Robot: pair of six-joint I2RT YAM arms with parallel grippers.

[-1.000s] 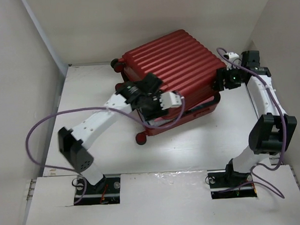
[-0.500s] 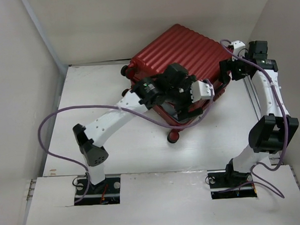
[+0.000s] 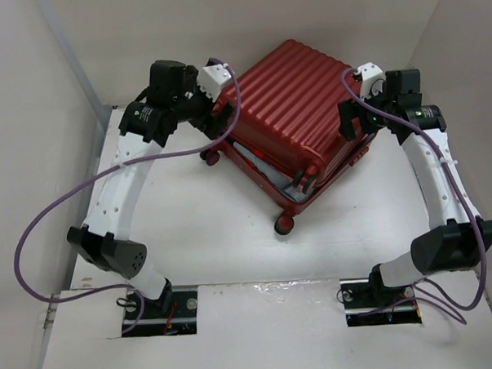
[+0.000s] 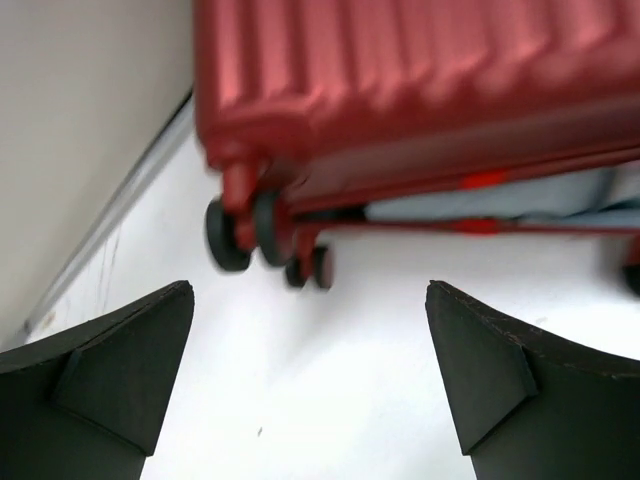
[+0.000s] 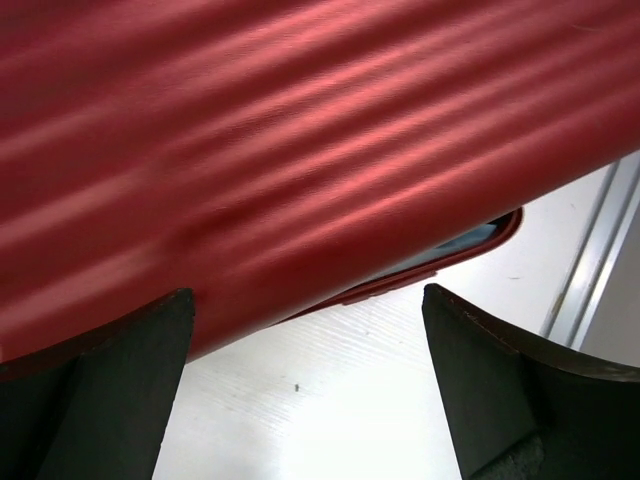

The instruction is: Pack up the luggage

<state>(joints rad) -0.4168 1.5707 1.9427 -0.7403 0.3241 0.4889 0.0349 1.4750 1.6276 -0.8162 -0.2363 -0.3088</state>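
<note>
Luggage [image 3: 295,96]: dark red, ribbed shell uppermost, lying flat on the white table [image 3: 191,228] with one corner turned toward the arms' bases
Seam: the two halves rest one on the other but not fully shut; a strip of light blue lining [image 4: 500,200] shows in the slit along the luggage's near-left side
Wheels: a pair of small wheels [image 4: 243,232] under the luggage's left corner, two sets of wheels at its near corner, one on each half
Left tool [image 4: 310,292]: released, fingers spread wide with nothing between them, poised just off the luggage's left corner and facing the wheel pair
Right tool [image 5: 307,295]: also released and empty, close against the luggage's right side; whether it touches the shell cannot be told
Purple cables [image 3: 47,218]: looping from both arms, left and right of the luggage
</note>
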